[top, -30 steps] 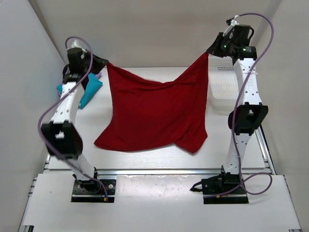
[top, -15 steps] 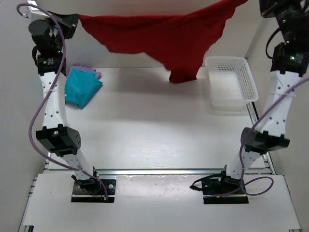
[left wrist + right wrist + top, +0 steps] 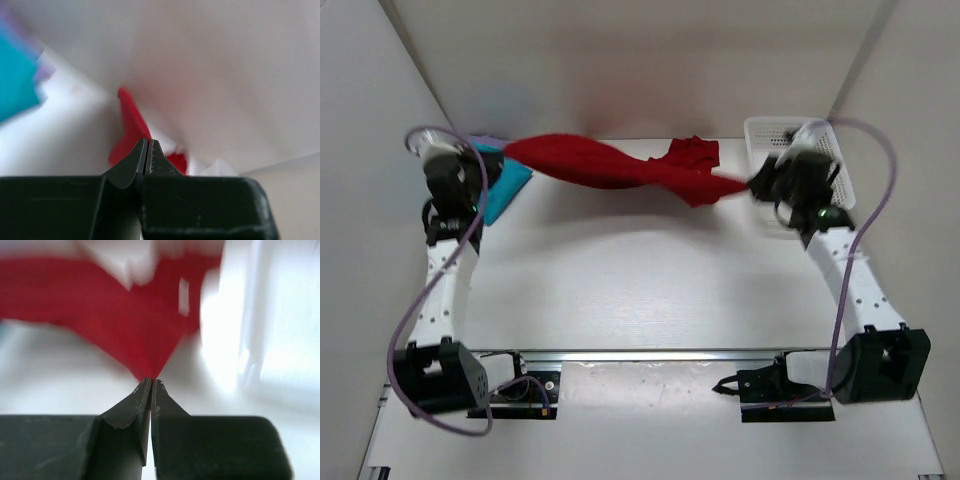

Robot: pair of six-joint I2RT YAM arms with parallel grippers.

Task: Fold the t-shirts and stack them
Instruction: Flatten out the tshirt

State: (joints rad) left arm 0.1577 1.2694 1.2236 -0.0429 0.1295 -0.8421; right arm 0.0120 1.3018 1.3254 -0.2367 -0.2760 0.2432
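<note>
Left pincer [image 3: 148, 144] and right pincer [image 3: 151, 383] each gripped the dark red soft fabric t-shirt [image 3: 610, 168], strung twisted between them. Spreading step, seemingly; next probably needs lowering it flat.

Basket [image 3: 765, 122]: white plastic mesh, rectangular, open top; far right corner of the table, just beside the right wall.
Table [image 3: 650, 270]: white, flat, matte surface.
Walls [image 3: 650, 60]: plain off-white panels at left, back and right.
Rail [image 3: 650, 354]: silver metal strip, running across the table's near edge.
Board [image 3: 640, 425]: white panel, nearer than the rail.
</note>
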